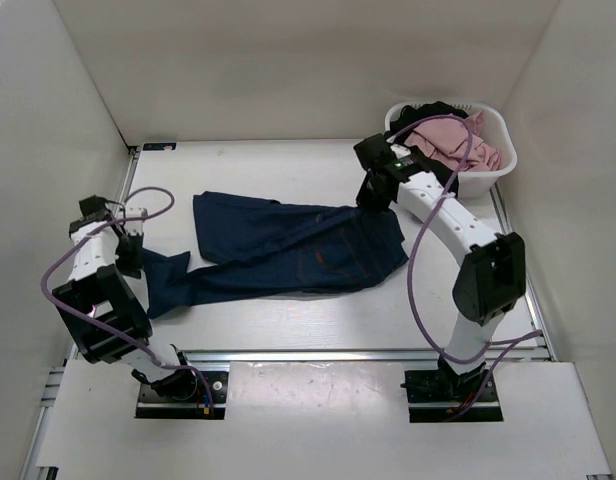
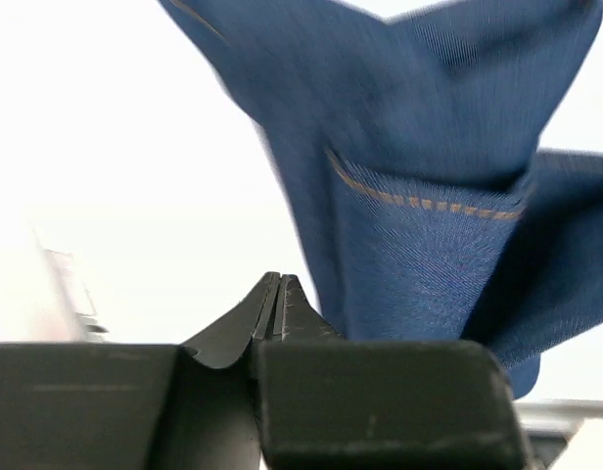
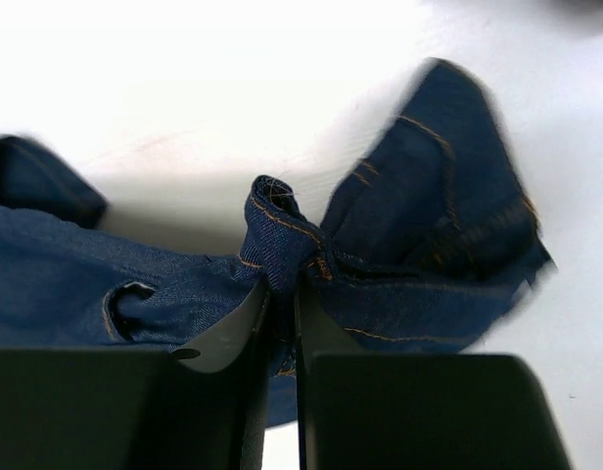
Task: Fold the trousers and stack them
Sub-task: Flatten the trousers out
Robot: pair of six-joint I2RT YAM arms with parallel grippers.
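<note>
The dark navy trousers [image 1: 288, 250] lie spread across the table, waist to the right and legs to the left. My right gripper [image 1: 376, 192] is at the far right corner of the waist, shut on a bunched fold of the waistband [image 3: 282, 230] with orange stitching; its fingertips [image 3: 316, 328] pinch the denim. My left gripper [image 1: 136, 252] is at the end of the near leg. In the left wrist view its jaws [image 2: 275, 286] are closed tip to tip with no cloth seen between them. The leg hem [image 2: 429, 206] stands just to their right, partly hidden behind the right finger.
A white laundry basket [image 1: 493, 172] with pink and dark clothes stands at the back right, close behind my right arm. White walls enclose the table on the left, back and right. A metal rail runs along the near edge.
</note>
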